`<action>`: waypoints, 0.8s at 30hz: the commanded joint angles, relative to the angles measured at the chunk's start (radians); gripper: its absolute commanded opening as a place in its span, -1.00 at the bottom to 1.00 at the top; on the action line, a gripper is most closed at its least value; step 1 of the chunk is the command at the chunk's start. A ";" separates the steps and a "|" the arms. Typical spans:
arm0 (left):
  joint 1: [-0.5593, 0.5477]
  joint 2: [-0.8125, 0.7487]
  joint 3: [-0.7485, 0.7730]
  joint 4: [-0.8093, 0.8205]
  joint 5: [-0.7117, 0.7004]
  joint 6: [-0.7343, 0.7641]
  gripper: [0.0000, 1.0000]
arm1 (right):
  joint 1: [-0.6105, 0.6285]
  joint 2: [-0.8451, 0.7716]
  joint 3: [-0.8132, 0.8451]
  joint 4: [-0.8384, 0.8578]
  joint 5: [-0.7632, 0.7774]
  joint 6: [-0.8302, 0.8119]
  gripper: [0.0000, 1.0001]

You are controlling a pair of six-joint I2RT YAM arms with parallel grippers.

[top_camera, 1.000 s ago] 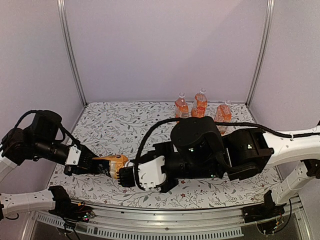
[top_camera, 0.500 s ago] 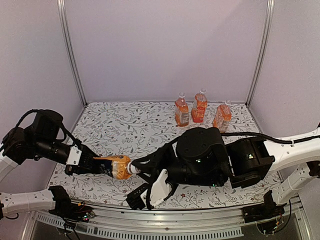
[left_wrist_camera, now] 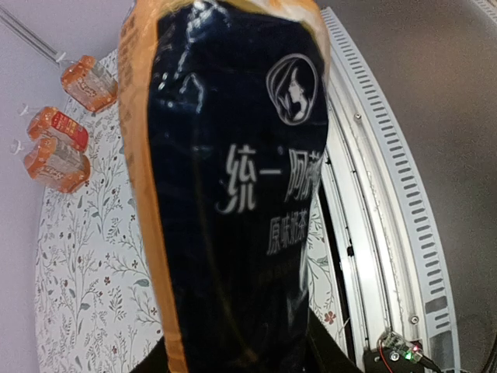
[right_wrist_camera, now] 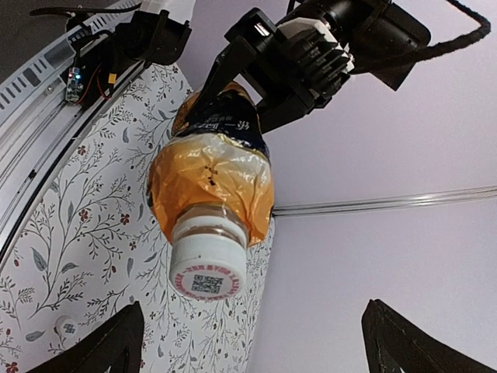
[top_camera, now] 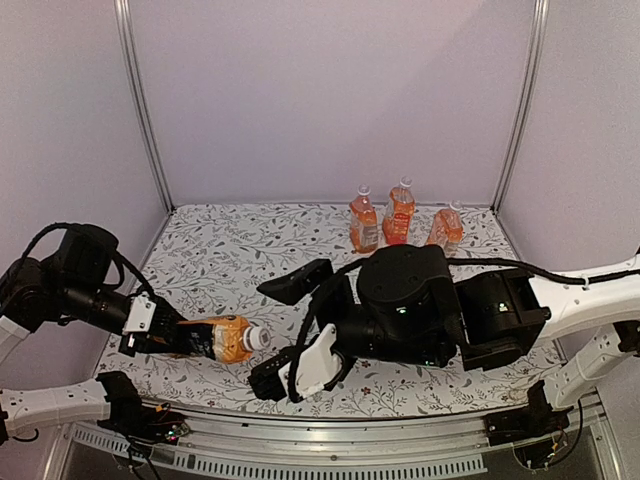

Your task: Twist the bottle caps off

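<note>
1. The cap (right_wrist_camera: 208,264) being worked on sits on the neck of the dark-labelled bottle (top_camera: 215,338). The btl is held sideways over the near-left part of the table (top_camera: 220,250), close to the near edge. The cap looks seated, not off yet.
2. The left gripper (top_camera: 178,338) is clamped round the btl's base end. That's prob. so the body can't spin when the cap gets twisted. Laid flat like this, the cap points straight at the other arm.
3. The right gripper (top_camera: 285,332) has its jaws spread wide, one on either side of the cap w/ a clear gap, touching nothing. It sits roughly on the cap's axis, so I'd guess it's placed to close in for a turn.
4. The other bottles (top_camera: 398,214) stand along the far edge toward the far-right corner, well apart from both arms. I reckon they're parked there already opened. All three are upright. Their caps (top_camera: 405,184) look off.
5. Count:
   - 4 btls: 1 dark-labelled, 3 others.
   - 1 white cap still on a btl, the dark-labelled one.
   - 2 grippers: 1 holding, 1 empty.
</note>
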 commanded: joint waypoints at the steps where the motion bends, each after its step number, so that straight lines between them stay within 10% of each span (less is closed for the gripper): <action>1: 0.004 -0.011 0.000 0.069 -0.084 -0.090 -0.56 | -0.032 -0.025 0.028 0.013 -0.016 0.216 0.97; 12: 0.002 -0.072 -0.133 0.451 -0.467 -0.092 -0.53 | -0.408 0.069 0.261 -0.190 -0.616 1.503 0.73; 19: 0.001 -0.065 -0.136 0.456 -0.466 -0.079 -0.53 | -0.411 0.215 0.376 -0.251 -0.720 1.657 0.85; 24: 0.001 -0.068 -0.136 0.452 -0.459 -0.073 -0.54 | -0.411 0.260 0.423 -0.266 -0.742 1.663 0.51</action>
